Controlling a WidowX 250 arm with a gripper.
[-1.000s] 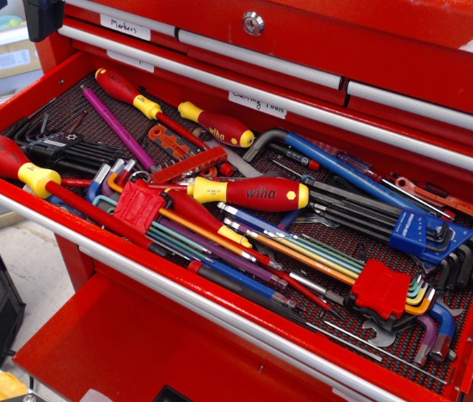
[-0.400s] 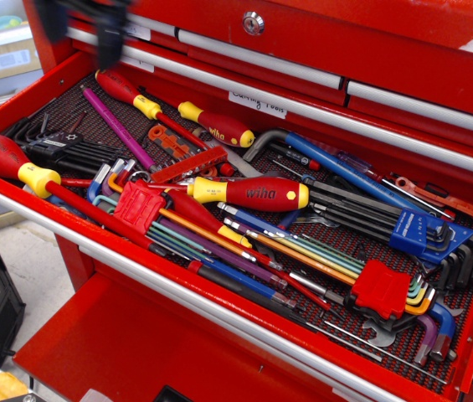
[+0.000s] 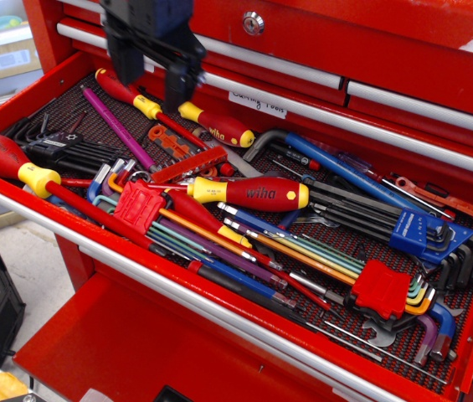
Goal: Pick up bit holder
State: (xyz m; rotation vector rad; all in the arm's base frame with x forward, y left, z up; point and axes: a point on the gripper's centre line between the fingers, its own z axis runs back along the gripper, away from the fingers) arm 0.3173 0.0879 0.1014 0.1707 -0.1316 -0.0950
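The bit holder [image 3: 191, 164] is a small flat red bar with short silvery bits along its upper edge. It lies at a slant in the open red drawer [image 3: 177, 295], just above the yellow collar of a red "wiha" screwdriver [image 3: 249, 193]. My gripper [image 3: 149, 77] is dark and hangs over the drawer's back left part, above and to the left of the bit holder and clear of it. Its two fingers [image 3: 120, 59] stand apart with nothing between them.
Red-and-yellow screwdrivers [image 3: 14, 164] [image 3: 217, 126] lie around the holder. A red clip of rainbow hex keys [image 3: 140, 206] lies in front of it, and a small orange wrench [image 3: 169, 141] just behind it. Blue [image 3: 420, 230] and red [image 3: 383, 289] hex key sets lie at the right. Closed drawers [image 3: 345, 59] rise behind.
My gripper has come in from the top left corner, moving right and down over the back left of the drawer. The tools have not moved.
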